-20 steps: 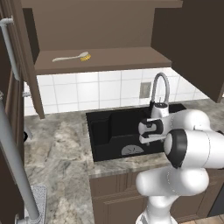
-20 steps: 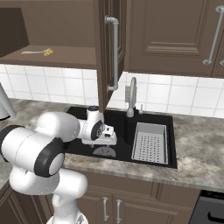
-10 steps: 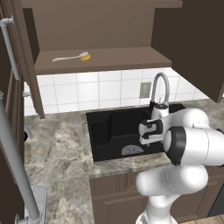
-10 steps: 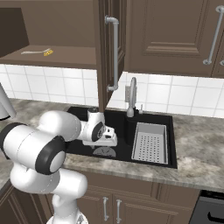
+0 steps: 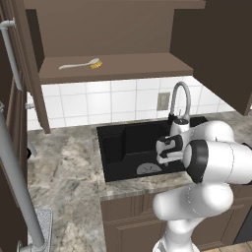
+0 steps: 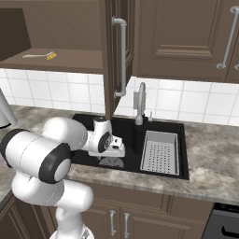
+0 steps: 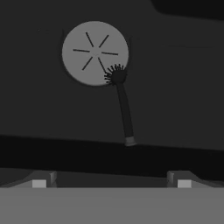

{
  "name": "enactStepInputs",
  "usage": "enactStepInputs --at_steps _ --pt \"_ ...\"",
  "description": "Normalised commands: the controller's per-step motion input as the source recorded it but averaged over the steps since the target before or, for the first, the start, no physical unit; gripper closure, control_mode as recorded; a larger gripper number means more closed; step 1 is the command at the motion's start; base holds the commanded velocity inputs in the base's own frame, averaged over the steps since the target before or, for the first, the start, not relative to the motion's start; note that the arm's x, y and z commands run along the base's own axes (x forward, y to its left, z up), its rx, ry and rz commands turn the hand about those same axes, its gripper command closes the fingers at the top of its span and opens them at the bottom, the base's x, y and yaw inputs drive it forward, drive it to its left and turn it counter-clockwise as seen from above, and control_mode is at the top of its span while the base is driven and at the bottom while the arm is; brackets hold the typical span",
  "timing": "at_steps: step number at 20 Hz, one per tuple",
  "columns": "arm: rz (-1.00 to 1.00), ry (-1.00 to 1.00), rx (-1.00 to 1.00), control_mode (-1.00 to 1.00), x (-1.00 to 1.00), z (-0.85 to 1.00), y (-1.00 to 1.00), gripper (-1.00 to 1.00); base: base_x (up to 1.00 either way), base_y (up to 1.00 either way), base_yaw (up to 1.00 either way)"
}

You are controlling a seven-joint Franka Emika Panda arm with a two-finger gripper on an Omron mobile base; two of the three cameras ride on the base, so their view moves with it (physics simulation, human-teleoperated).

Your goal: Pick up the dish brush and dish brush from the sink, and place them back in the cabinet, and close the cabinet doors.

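Hand view | black dish brush (image 7: 123, 109) flat on sink (image 7: 183, 87) floor, bristles overlapping drain (image 7: 87, 52) rim | handle runs toward gripper (image 7: 111, 183), centred ahead between fingers | jaws spread wide, empty

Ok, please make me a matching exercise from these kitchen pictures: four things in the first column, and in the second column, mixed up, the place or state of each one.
Things:
1. black dish brush
2. whitish dish brush
3. gripper
4. cabinet doors

Places or states:
A. lying on the cabinet shelf
B. swung open
C. lying on the sink floor, its bristles over the rim of the drain
D. open, above the sink floor, holding nothing

Pairs: 1-C, 2-A, 3-D, 4-B
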Motion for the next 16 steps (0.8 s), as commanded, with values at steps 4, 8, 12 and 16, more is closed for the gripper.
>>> enactStepInputs --at_steps 4,8,12,16 --pt "0.00 -0.03 0.00 -1.00 0.00 -0.07 0.00 -1.00 0.00 0.00 0.00" --pt "0.00 -0.04 0.00 -1.00 0.00 -0.05 0.00 -1.00 0.00 0.00 0.00" --pt "0.00 -0.02 0.00 -1.00 0.03 -0.04 -0.02 -1.00 0.00 0.00 0.00" --pt "0.00 0.00 0.00 -1.00 0.03 -0.06 -0.05 -1.00 0.00 0.00 0.00"
